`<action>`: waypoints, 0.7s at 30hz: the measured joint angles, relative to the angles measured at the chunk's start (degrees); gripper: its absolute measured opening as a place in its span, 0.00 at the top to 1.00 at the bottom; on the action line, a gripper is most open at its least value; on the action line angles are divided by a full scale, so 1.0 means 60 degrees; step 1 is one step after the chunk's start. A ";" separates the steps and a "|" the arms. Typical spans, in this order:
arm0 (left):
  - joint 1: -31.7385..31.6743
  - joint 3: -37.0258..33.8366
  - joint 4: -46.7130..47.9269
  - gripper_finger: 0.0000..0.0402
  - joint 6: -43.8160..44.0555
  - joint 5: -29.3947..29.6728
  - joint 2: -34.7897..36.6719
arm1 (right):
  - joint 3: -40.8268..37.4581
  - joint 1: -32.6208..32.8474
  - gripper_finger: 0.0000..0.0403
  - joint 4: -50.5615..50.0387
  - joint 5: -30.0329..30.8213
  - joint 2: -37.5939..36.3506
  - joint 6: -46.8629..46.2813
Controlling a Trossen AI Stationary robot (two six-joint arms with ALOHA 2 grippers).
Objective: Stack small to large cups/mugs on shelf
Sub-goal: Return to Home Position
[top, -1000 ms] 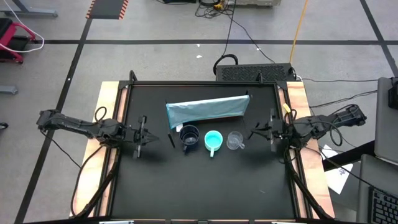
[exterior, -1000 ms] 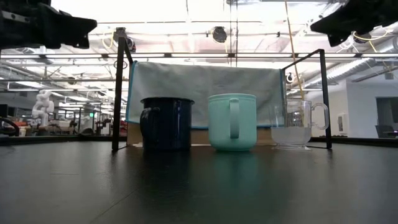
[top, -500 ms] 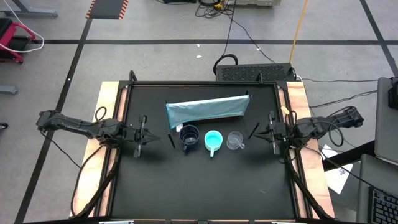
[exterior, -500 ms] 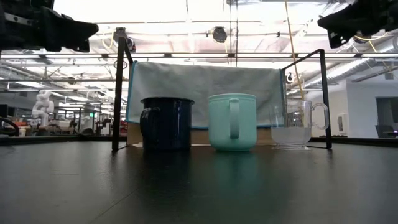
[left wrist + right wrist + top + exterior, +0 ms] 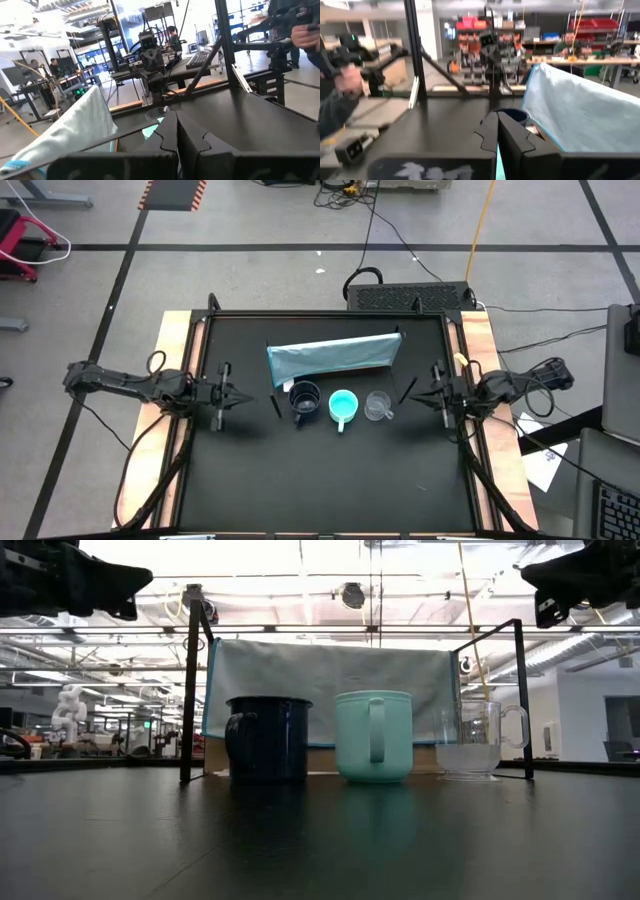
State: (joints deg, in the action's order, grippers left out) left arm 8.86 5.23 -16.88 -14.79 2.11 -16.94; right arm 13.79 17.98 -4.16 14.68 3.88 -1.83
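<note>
Three mugs stand on their bases in a row on the black table: a navy mug (image 5: 303, 402), a turquoise mug (image 5: 342, 406) and a clear mug (image 5: 378, 406). Just behind them stands the long light blue-grey shelf (image 5: 332, 357). My left gripper (image 5: 245, 397) hovers shut at the table's left side, pointing level at the row. At the right side my right gripper (image 5: 415, 392) is shut too and faces the clear mug. The wrist views show each pair of fingers closed, left (image 5: 176, 131) and right (image 5: 496, 131), with nothing between them.
Black frame posts (image 5: 190, 680) (image 5: 520, 700) rise beside the shelf's ends. A person's hand on a controller shows beyond the table (image 5: 305, 35) (image 5: 345, 82). Bare black tabletop (image 5: 330, 470) lies between the mugs and the near edge.
My right gripper has drawn back a little toward the table's right edge and sunk slightly, staying shut. The mugs and the shelf have not moved.
</note>
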 joint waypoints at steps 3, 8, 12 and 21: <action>0.0000 0.0000 0.0231 1.00 0.0085 0.0023 0.0087 | -0.0612 0.0004 1.00 0.0906 0.0013 -0.0230 -0.0011; 0.0004 0.0000 0.0360 1.00 0.0089 0.0251 0.0104 | -0.1251 0.0004 1.00 0.1361 0.0711 -0.0352 0.0032; 0.0004 0.0000 0.0417 1.00 0.0096 0.0251 0.0101 | -0.1593 0.0044 1.00 0.2260 0.0798 -0.0353 0.0137; 0.0004 0.0000 0.0800 1.00 0.0125 0.0251 0.0101 | -0.1822 0.0291 1.00 0.2995 0.1390 -0.0229 0.0917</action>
State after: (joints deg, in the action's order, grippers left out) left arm 8.88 5.23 -12.08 -14.04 3.62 -16.34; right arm 2.86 19.73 13.80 23.02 2.51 3.67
